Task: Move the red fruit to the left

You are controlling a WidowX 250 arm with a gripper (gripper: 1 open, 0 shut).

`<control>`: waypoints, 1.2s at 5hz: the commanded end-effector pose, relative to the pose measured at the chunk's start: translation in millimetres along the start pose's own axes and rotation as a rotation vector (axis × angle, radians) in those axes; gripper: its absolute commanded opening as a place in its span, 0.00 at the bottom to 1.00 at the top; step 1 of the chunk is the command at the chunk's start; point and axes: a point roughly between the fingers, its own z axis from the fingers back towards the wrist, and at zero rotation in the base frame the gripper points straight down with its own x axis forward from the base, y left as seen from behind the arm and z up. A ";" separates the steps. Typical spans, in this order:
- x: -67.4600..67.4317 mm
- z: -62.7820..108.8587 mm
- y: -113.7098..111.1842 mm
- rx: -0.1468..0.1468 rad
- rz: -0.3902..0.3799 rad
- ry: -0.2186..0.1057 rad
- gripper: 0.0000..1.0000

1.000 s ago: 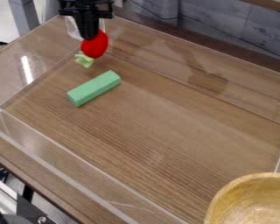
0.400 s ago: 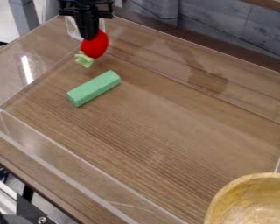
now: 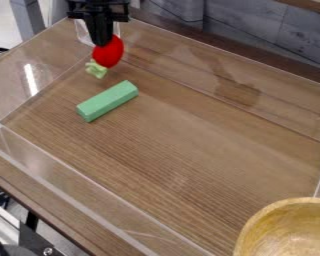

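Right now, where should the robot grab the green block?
Across the middle of the block, pinching its two long sides and coming straight down from above. It lies flat on the table, long, narrow and slanted, with bare wood along both long sides. The gripper is shut on the strawberry, so that would probably have to be let go first.

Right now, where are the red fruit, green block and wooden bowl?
red fruit (image 3: 109,48), camera view, its red body.
green block (image 3: 107,101), camera view, its top face.
wooden bowl (image 3: 270,208), camera view, its rim.
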 end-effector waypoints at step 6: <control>-5.0 48.1 -5.0 0.031 0.023 -0.084 1.00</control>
